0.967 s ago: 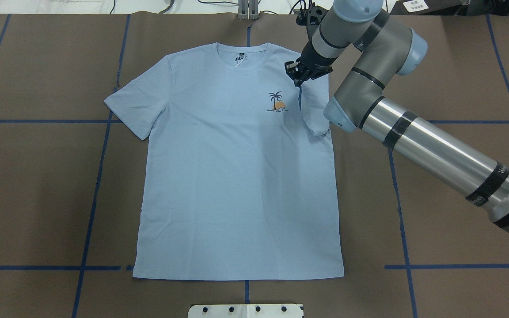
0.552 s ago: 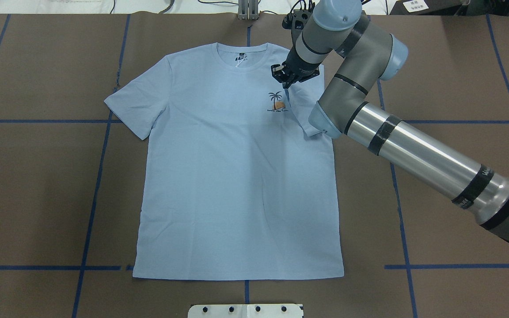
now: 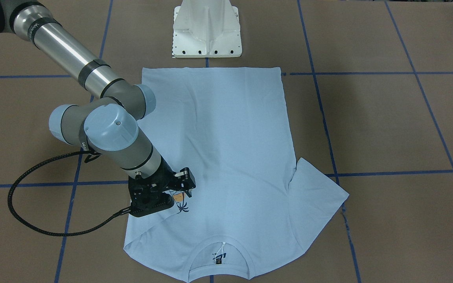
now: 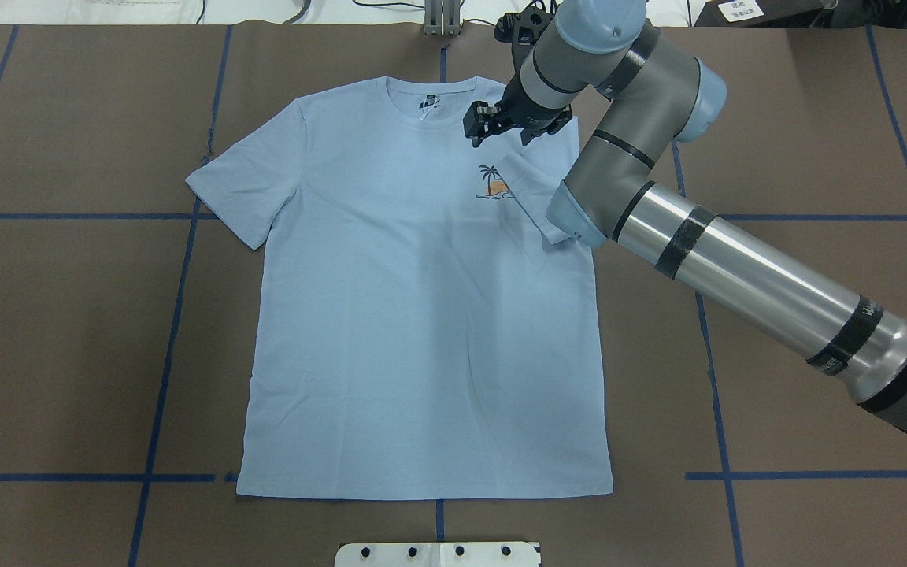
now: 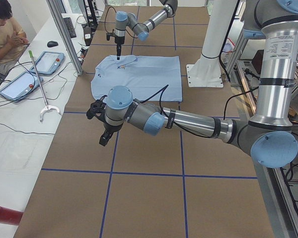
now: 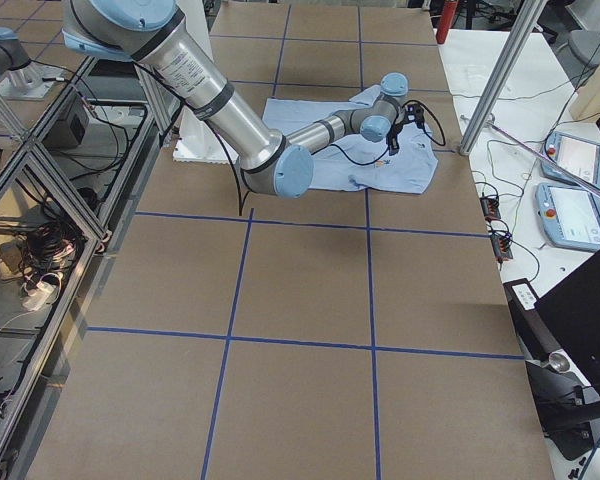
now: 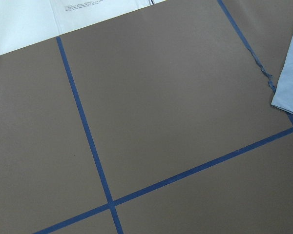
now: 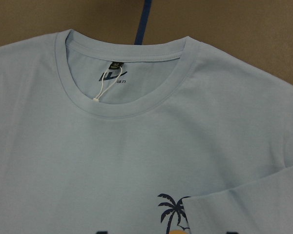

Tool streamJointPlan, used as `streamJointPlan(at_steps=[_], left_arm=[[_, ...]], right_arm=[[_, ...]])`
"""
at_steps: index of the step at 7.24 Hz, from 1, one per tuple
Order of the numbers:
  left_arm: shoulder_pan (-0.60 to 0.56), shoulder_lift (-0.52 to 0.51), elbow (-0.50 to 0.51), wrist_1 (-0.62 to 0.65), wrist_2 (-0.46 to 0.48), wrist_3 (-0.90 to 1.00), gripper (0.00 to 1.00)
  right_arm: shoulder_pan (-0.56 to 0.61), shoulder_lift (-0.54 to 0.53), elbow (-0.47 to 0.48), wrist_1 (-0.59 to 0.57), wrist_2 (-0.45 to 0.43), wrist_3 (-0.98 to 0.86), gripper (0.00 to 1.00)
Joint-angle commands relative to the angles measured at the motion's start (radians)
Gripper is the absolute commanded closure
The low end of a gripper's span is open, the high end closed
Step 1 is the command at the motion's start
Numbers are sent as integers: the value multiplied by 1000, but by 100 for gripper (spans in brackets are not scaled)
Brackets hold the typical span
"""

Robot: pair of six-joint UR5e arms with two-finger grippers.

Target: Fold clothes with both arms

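Observation:
The light blue T-shirt [image 4: 422, 315] lies flat and face up on the brown table, collar at the far side. Its right-hand sleeve [image 4: 532, 197] is folded inward onto the chest, and its edge covers part of the palm print [image 4: 491, 181]. My right gripper [image 4: 501, 130] is open and empty just above the shirt, between the collar and the print; it also shows in the front view [image 3: 185, 184]. The right wrist view shows the collar, the neck label [image 8: 116, 64] and the half-covered print [image 8: 171, 209]. My left gripper [image 5: 103, 140] hangs over bare table left of the shirt; it is open and empty.
The white pedestal base [image 3: 207, 31] stands at the near edge by the shirt's hem. A black cable loop [image 3: 18, 212] hangs from the right wrist. Blue tape lines cross the table. An operator [image 5: 5, 29] and tablets [image 5: 47, 62] are beyond the far edge.
The right gripper carried the sleeve leftward over the chest, then opened and let it go. The sleeve now lies folded on the shirt, and the gripper has shifted toward the collar.

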Motion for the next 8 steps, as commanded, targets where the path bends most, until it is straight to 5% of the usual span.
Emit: streamJointPlan(at_steps=[1, 6, 8], left_arm=[[-1, -3, 2, 1, -52, -24, 0], [0, -6, 8, 2, -85, -60, 0], [59, -35, 8, -27, -72, -130, 0]], right_arm=[[4, -3, 15, 27, -41, -7, 0], [4, -125, 212, 28, -38, -2, 0], [25, -317, 390, 21, -9, -11, 0]])
